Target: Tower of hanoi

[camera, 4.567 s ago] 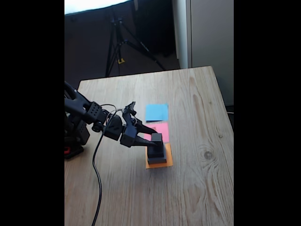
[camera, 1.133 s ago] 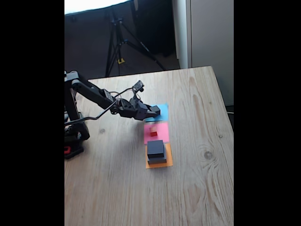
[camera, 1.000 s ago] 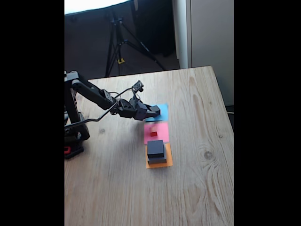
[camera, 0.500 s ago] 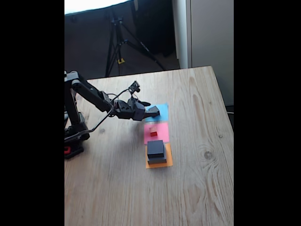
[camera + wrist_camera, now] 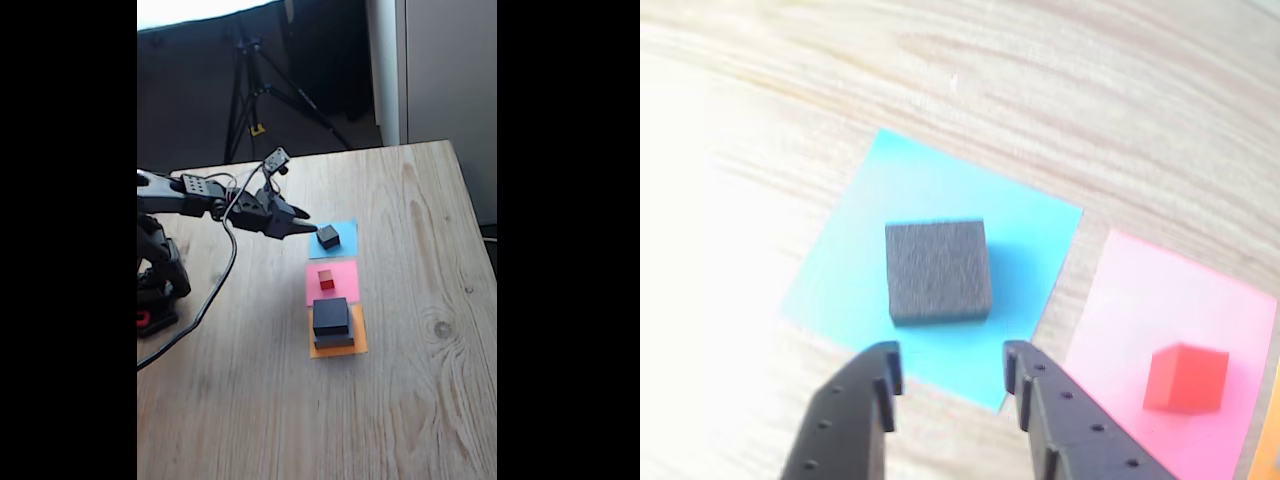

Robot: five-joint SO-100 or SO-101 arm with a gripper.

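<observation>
I see the gripper point(image 5: 950, 385) released, empty; the small dark grey block point(image 5: 937, 271) lies just ahead of its fingertips, centred, apart, on the blue paper square point(image 5: 1030, 225).

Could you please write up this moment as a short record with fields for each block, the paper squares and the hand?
small dark grey square block: flat on the blue paper square, free of the hand
tiny red cube: on the pink paper square
medium black square block: stacked on the wide flat grey block, on the orange paper square
hand: open, empty, just short of the small block
surface: wooden table
</observation>
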